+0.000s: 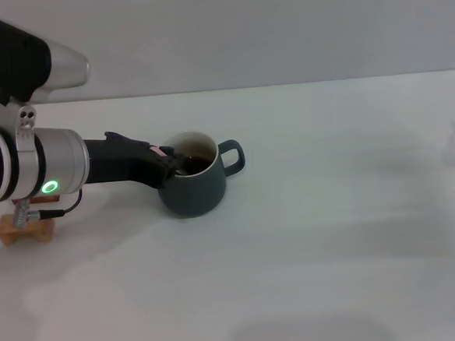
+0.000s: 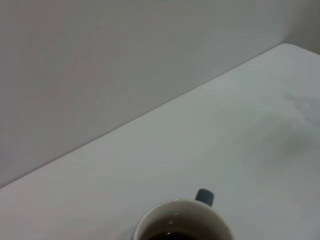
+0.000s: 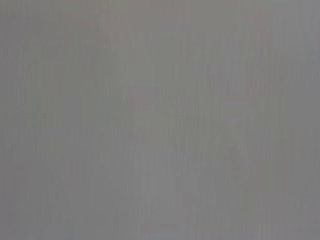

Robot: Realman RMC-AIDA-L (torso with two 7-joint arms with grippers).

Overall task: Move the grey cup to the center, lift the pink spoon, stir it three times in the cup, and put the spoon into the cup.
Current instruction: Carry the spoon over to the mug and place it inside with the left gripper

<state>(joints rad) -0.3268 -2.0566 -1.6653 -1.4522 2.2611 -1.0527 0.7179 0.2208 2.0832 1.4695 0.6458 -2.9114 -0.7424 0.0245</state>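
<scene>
The table (image 1: 334, 249) fills most of the head view, white and bare across its middle and right. My left arm (image 1: 32, 165) enters from the left edge at mid-height and reaches across to the cup. The right arm is not in the head view, and its wrist view shows only flat grey, so I report nothing for it.

The cup (image 1: 194, 177) stands upright left of frame centre, handle pointing to the right of the frame. In the left wrist view its pale rim (image 2: 180, 220) sits at the bottom edge.

The left gripper (image 1: 167, 161) is at the cup's left rim, leaning over the mouth. A small pink patch there I take to be the spoon (image 1: 157, 151), with a dark shape running down into the cup. I cannot tell how the jaws are set; they appear to hold the spoon, but the grip itself is hidden.

A wooden block (image 1: 24, 227) lies at the left edge, under the arm.

My assessment: the cup is placed, though left of true centre; the spoon is lifted and in the cup, so stirring or release is the step in hand. Stir count cannot be determined. Letting go remains.
</scene>
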